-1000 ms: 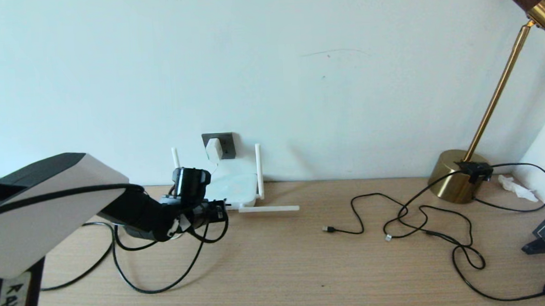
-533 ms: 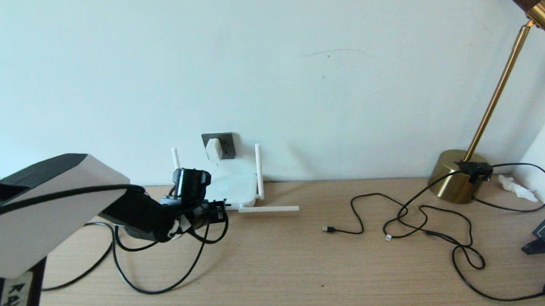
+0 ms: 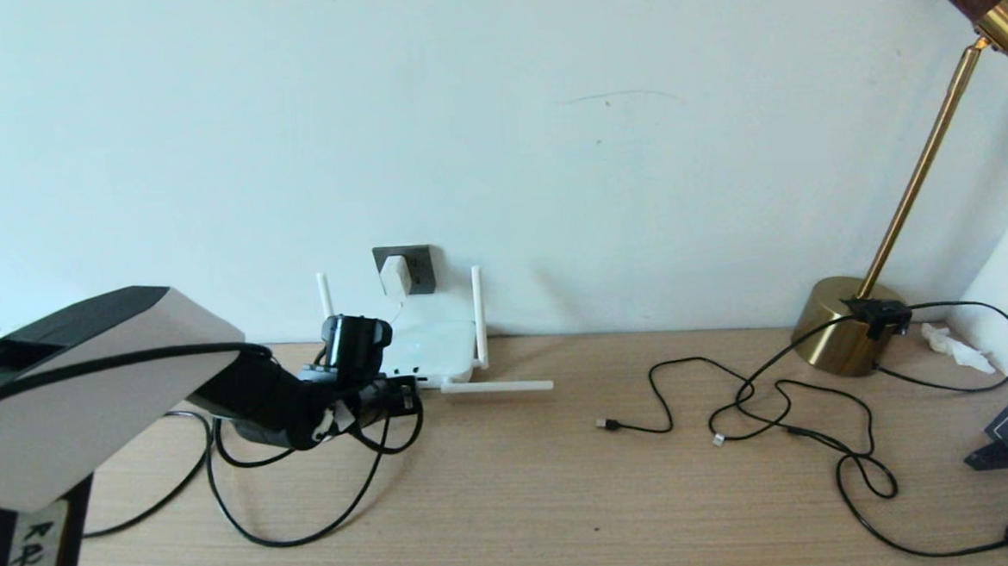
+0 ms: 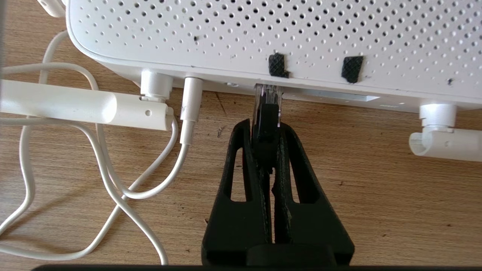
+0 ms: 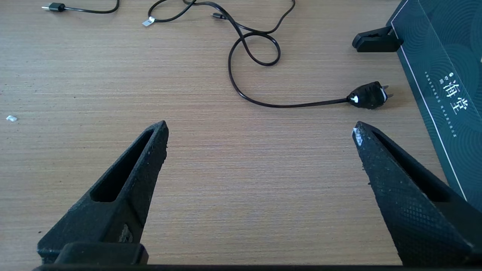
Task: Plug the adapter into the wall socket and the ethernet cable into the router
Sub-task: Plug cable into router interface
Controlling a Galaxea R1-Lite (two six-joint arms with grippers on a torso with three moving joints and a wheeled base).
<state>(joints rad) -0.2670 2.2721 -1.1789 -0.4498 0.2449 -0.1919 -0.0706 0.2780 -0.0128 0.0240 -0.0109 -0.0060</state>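
Two left fingers [image 4: 260, 150] clamped on ethernet cable [image 4: 266, 124], connector pointing lengthwise into router [image 4: 263, 34], right fingers [image 5: 150, 150] spread

A: What colours am I seeing at the router [image 4: 263, 34]?

B: White shell, dotted vent-hole pattern, 2 black textured patches. Adapter [image 3: 396, 276] white, on a dark grey wall socket [image 3: 419, 266].

A: And the ethernet cable [image 3: 309, 522]?

B: Black, clear connector tip. My left gripper [image 4: 266, 130] is black; desk [image 5: 226, 169] is light wood grain; lamp [image 3: 843, 334] is brass-gold.
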